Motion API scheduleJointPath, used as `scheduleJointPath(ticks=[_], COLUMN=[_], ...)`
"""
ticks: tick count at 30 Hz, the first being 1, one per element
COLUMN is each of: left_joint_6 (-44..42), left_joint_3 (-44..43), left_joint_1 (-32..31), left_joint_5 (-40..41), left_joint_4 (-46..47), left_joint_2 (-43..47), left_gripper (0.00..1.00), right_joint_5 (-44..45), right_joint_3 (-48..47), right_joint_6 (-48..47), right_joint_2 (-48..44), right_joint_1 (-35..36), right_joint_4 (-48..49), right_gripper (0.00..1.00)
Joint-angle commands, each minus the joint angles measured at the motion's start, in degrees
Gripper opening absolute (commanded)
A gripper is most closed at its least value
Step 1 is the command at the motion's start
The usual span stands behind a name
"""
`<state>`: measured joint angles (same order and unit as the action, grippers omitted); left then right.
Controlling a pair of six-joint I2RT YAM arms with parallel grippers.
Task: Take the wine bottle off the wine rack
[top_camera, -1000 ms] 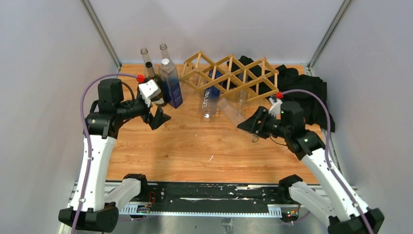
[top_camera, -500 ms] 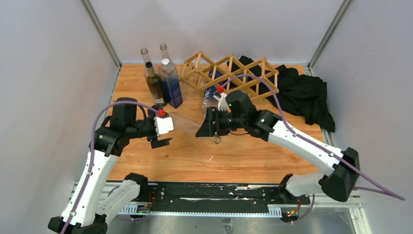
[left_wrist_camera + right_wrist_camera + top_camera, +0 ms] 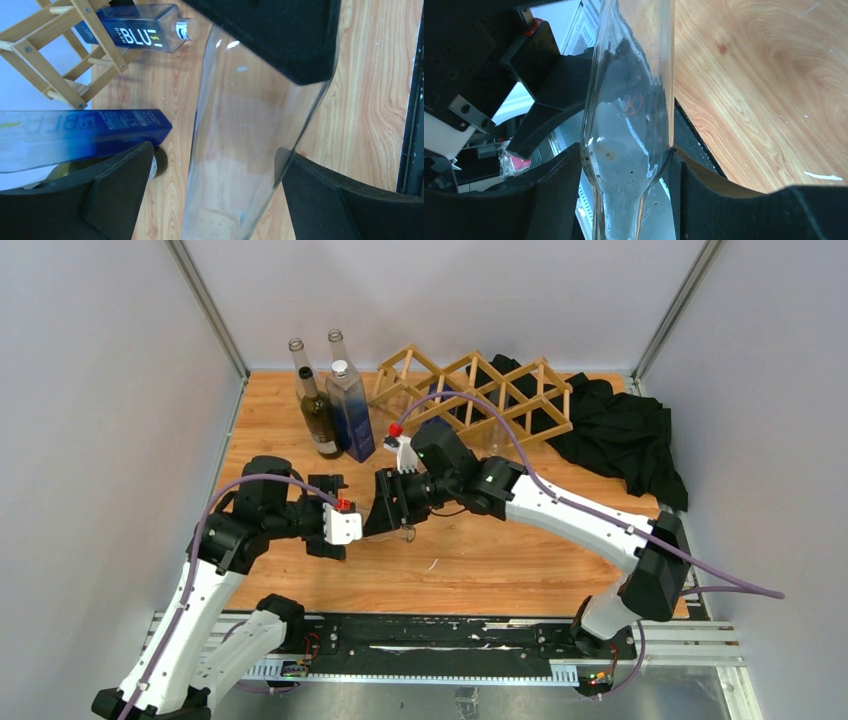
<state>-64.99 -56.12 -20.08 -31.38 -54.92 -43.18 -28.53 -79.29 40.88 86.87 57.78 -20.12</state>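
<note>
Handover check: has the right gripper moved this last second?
Yes. The right gripper, holding the clear bottle, swung left from the right end of the wine rack toward the left gripper.

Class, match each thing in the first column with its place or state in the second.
1. clear bottle
2. left gripper
3. black cloth
4. dark bottle

A. open, jaws either side of the clear bottle
B. upright, left of the wine rack
C. gripped by the right gripper
D. heaped at the wine rack's right end

Pairs: 1-C, 2-A, 3-D, 4-B
</note>
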Motion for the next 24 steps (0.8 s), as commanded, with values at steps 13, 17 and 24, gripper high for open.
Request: scheduleJointPath(ticks=[13,17,24], left_joint_6=[-2.06,5.38,23.13], left_joint_3=[2.17,1.76,-0.01], left_joint_1=[-1.11,-1.11,-1.11], left_joint_5=[-0.08,1.37,-2.28], left_joint_4=[0.14,2.52,7.05], left_joint_2=[1.02,0.98,0.72], left_gripper=[0.11,0.00,0.00], right_joint_5=[-5.59,-3.38,5.17], right_joint_3=[-7.34,-4.49,0.94], right_joint_6=[-4.62,-5.49,-10.55], right_joint_2=[2.72,-0.72,-11.29], right_joint_1=[1.76,-1.10,-4.25], right_joint_4=[1.53,0.79,0.88], right_gripper=[0.35,0.69,0.88])
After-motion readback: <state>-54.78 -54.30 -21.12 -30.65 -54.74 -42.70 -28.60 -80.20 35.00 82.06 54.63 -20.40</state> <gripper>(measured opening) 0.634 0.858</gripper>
